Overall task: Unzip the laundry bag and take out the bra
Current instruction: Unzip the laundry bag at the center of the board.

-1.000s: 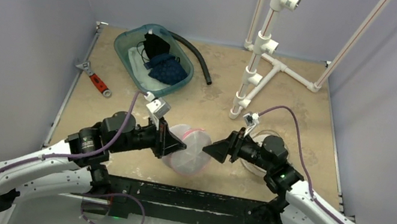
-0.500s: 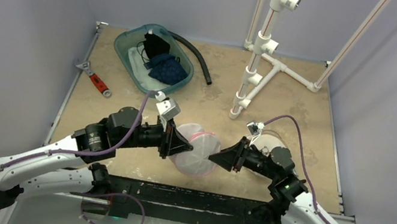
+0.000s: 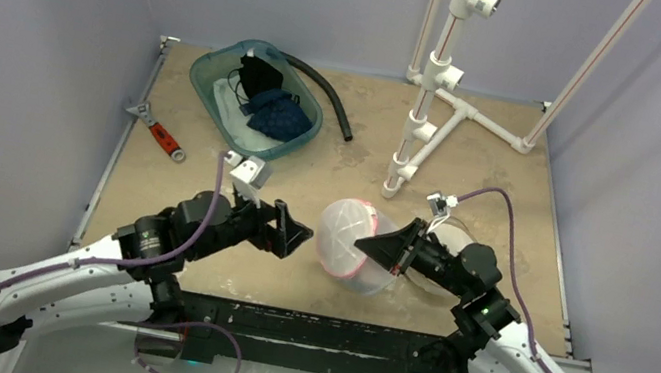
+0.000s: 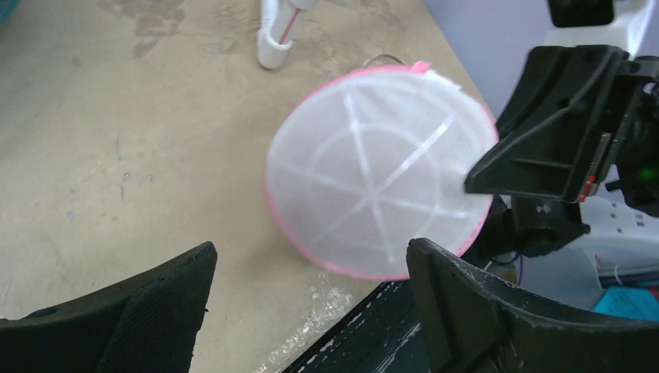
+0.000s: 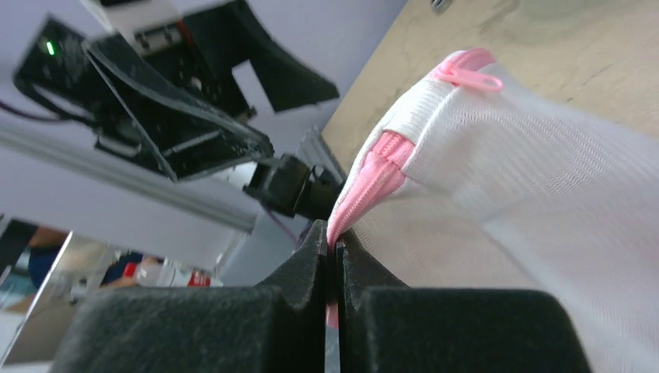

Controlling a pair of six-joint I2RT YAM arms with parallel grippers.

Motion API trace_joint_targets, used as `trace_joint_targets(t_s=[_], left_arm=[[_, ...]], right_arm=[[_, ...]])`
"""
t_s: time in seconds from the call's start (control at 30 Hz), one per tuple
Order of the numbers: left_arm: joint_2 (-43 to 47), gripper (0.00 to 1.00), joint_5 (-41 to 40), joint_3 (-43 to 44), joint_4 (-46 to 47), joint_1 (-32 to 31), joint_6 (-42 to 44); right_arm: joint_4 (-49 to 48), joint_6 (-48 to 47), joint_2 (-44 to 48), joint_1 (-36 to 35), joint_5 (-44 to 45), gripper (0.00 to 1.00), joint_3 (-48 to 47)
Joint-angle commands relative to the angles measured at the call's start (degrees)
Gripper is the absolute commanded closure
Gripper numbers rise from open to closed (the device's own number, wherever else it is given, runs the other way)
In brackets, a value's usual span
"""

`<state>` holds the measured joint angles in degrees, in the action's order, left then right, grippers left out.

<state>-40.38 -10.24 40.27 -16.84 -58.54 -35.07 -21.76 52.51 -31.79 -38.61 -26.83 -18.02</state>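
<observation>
Pink zip (image 5: pixel 371 175) tight in R jaws

Laundry bag (image 4: pixel 373 202) — white mesh cloth

Clear gap over bare table (image 3: pixel 329 171) btwn left gripper (image 3: pixel 296 235) & laundry bag (image 3: pixel 347 245). PVC stand (image 3: pixel 411 149) crowds behind bag; right gripper (image 3: pixel 365 246) blocks its rt side; bin (image 3: pixel 255 98) far-left.

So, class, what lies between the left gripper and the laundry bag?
Only bare tabletop separates the left gripper from the laundry bag, clearest in the top external view.
</observation>
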Motion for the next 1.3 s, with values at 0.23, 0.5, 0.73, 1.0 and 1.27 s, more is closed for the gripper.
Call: trace_joint_targets(t_s=[0.23, 0.5, 0.73, 1.0, 1.27], left_arm=[[19.80, 0.09, -14.34, -10.41, -3.22, -0.10, -14.73], [15.07, 0.10, -14.16, 1.52, -4.44, -0.13, 4.37], [0.39, 0.07, 9.39, 15.26, -7.82, -0.15, 22.85], [-7.49, 0.05, 26.59, 20.94, -12.78, -0.10, 30.11], [-16.96, 0.08, 31.82, 25.61, -16.61, -0.09, 36.64]], right_arm=[[-1.95, 0.01, -2.14, -0.11, 8.70, 1.00, -2.45], [10.79, -21.16, -11.27, -0.20, -13.05, 1.00, -14.74], [19.57, -28.97, -10.31, -0.14, -19.23, 1.00, -19.60], [20.44, -30.44, -10.37, -0.74, -25.75, 1.00, -21.30], [19.40, -30.49, -10.27, -0.91, -28.10, 1.00, -21.14]])
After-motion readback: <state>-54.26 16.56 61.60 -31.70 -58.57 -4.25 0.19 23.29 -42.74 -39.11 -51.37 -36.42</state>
